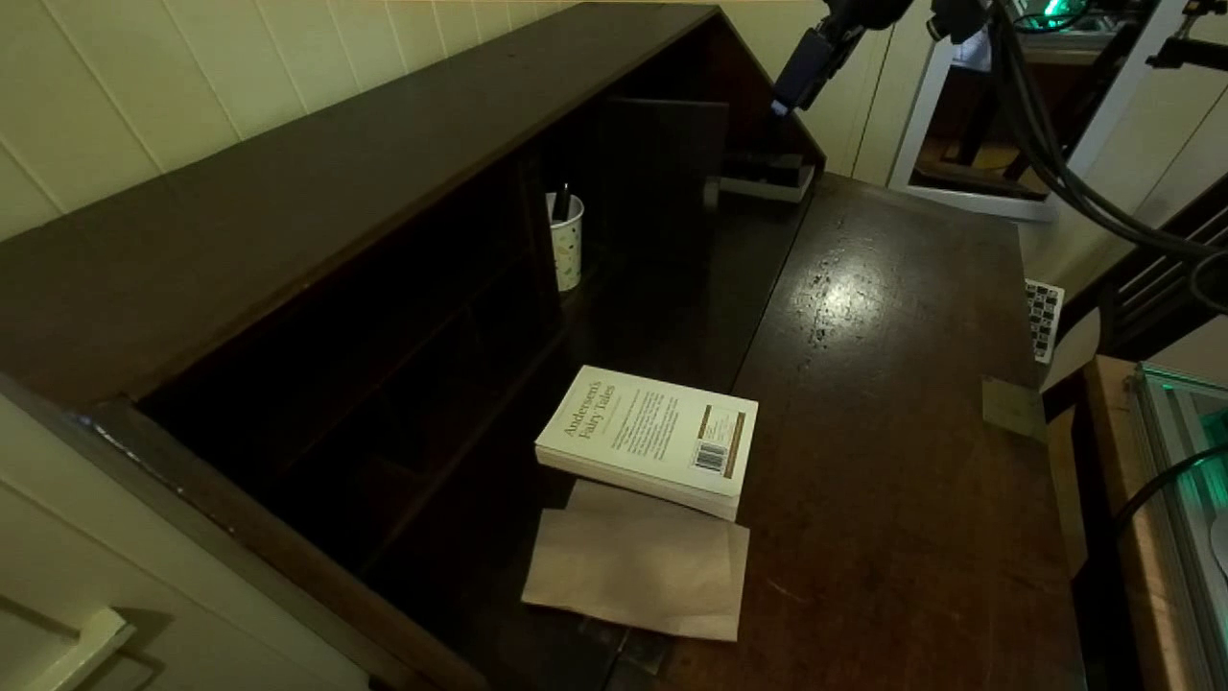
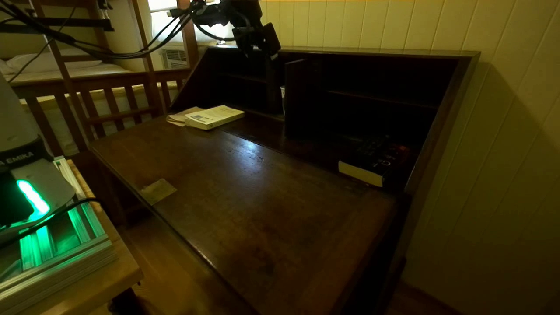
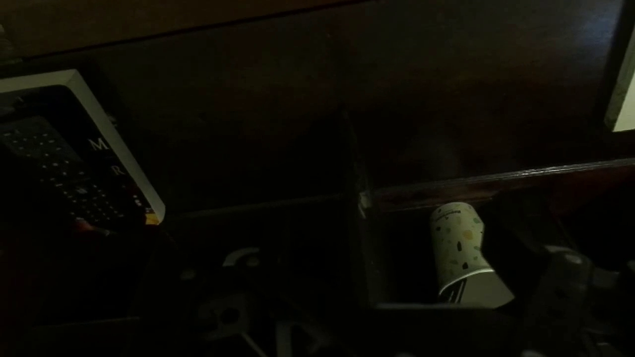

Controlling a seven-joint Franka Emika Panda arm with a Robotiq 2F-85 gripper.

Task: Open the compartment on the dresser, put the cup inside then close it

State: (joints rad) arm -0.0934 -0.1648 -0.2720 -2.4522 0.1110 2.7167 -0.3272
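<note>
The dresser (image 1: 911, 384) is dark glossy wood with a row of pigeonholes; it also shows in an exterior view (image 2: 245, 188). The compartment (image 3: 407, 243) is a narrow upright slot. Its dark door (image 1: 664, 163) stands swung outward, also visible in an exterior view (image 2: 297, 98). The white speckled cup (image 1: 568, 251), holding dark pens, stands upright at the slot; the door mostly hides it in an exterior view (image 2: 283, 94). In the wrist view the cup (image 3: 454, 238) is partly covered by a finger. My gripper (image 2: 261, 53) is open and empty above the dresser, also in an exterior view (image 1: 779, 107).
A white book (image 1: 652, 437) and brown paper (image 1: 638, 566) lie on the dresser top. A dark thick book (image 2: 372, 162) lies at the end beside the side wall. The dresser's upper board (image 1: 336, 144) overhangs the pigeonholes. Cables (image 1: 1046, 154) hang from the arm.
</note>
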